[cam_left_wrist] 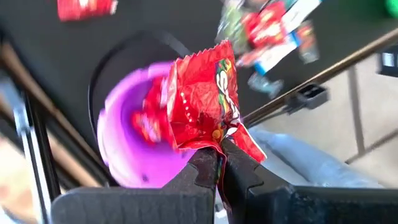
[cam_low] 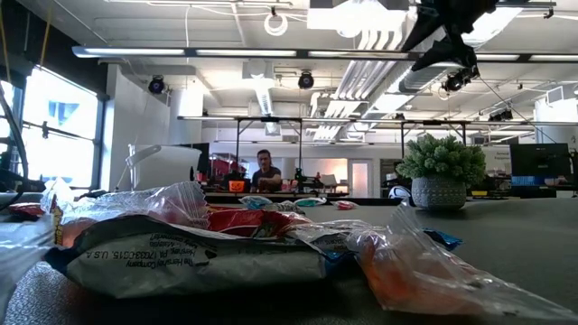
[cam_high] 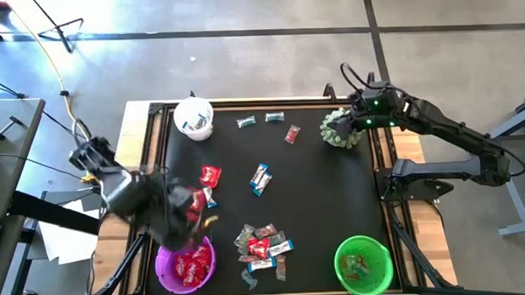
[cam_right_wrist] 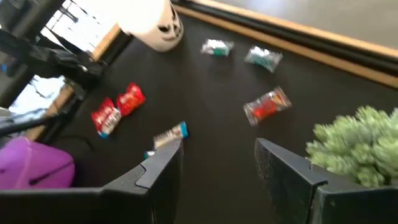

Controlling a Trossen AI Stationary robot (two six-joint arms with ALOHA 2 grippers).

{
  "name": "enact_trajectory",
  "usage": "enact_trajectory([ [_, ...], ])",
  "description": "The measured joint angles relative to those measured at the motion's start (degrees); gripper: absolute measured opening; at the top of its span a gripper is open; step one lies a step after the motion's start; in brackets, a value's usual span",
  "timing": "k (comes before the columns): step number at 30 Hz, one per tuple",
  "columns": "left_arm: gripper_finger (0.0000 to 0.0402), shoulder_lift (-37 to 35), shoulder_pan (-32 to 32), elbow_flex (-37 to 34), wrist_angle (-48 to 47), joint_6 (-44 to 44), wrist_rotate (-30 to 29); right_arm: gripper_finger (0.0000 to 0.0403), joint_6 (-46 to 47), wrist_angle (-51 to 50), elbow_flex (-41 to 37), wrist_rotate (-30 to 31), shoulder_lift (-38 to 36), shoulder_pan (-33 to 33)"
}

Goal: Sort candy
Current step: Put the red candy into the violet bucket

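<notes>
Here a shiny red candy packet (cam_left_wrist: pixel 204 99) is pinched by its lower edge in the closed fingers of the left end effector (cam_left_wrist: pixel 219 163), which hangs just above the purple bowl (cam_high: pixel 164 264) at the near left edge of the worktop (cam_high: pixel 325 198). That bowl already holds several red packets. More candy lies in a loose pile (cam_high: pixel 262 245) beside the bowl, with a blue-and-white mini bar (cam_high: pixel 260 178) and a red packet (cam_high: pixel 210 176) nearer the middle and a few pieces (cam_high: pixel 270 119) along the far side. A white bowl (cam_high: pixel 194 117) stands at the far left, a green bowl (cam_high: pixel 364 265) at the near right. The right end effector (cam_right_wrist: pixel 217 155) hovers with fingers spread wide and holding nothing, beside the spiky green plant (cam_high: pixel 342 130).
</notes>
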Motion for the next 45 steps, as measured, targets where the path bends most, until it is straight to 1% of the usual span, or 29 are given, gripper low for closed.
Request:
enact_trajectory([
  [2,0.0,2.2,-2.8,0.0,0.0,-5.6,0.1,0.0195,-0.7,-1.3,0.0,0.0,0.0,0.0],
  [4,0.0,4.0,-4.6,0.0,-0.1,-9.4,0.1,0.0195,-1.4,-1.8,0.0,0.0,0.0,0.0],
  [8,0.0006,7.1,-6.2,0.0,-0.3,-12.4,0.1,0.0195,-1.4,-2.0,0.0,0.0,0.0,0.0],
  [10,0.0014,8.4,-6.3,0.0,-1.0,-11.0,0.1,0.0195,-1.6,-2.0,0.0,0.0,0.0,0.0],
  [14,0.0031,10.4,-6.1,0.0,-0.9,-5.3,0.1,0.0195,-2.7,-2.8,0.0,-0.1,0.0,0.0],
  [16,0.004,11.2,-5.7,0.0,-0.9,-4.3,0.1,0.0195,-2.8,-3.5,0.0,-0.1,0.0,0.0],
  [22,0.0071,11.3,-4.3,-0.1,-0.8,0.5,1.2,0.0195,-2.9,-4.1,0.0,-0.2,0.0,0.0],
  [25,0.0082,10.3,-2.9,-0.1,-0.9,4.4,-1.7,0.0195,-2.9,-4.1,0.0,-0.2,0.0,0.0],
  [27,0.0086,9.8,-1.4,-0.1,-0.9,7.5,-5.7,0.0195,-2.9,-4.1,0.0,-0.2,0.0,0.0],
  [30,0.0089,9.3,1.4,-0.1,-0.8,14.2,-13.8,0.0195,-2.9,-4.0,0.0,-0.2,0.0,0.0],
  [33,0.009,9.2,5.7,-0.1,-0.9,20.6,-20.0,0.0195,-2.8,-4.0,0.0,-0.2,0.0,0.0],
  [35,0.009,9.3,9.4,-0.1,-0.8,24.1,-20.9,0.0195,-2.6,-4.0,0.0,-0.2,0.0,0.0],
  [38,0.009,9.3,15.2,-0.2,-0.8,31.9,-21.4,0.0195,-2.7,-4.0,0.0,-0.2,0.0,0.0],
  [40,0.009,9.2,18.9,-1.3,-0.8,35.9,-21.6,0.0195,-2.8,-4.0,0.0,-0.2,0.0,0.0],
  [45,0.009,9.2,26.1,-8.0,-0.8,44.4,-17.4,0.0195,-2.7,-4.0,0.0,-0.1,0.0,0.0],
])
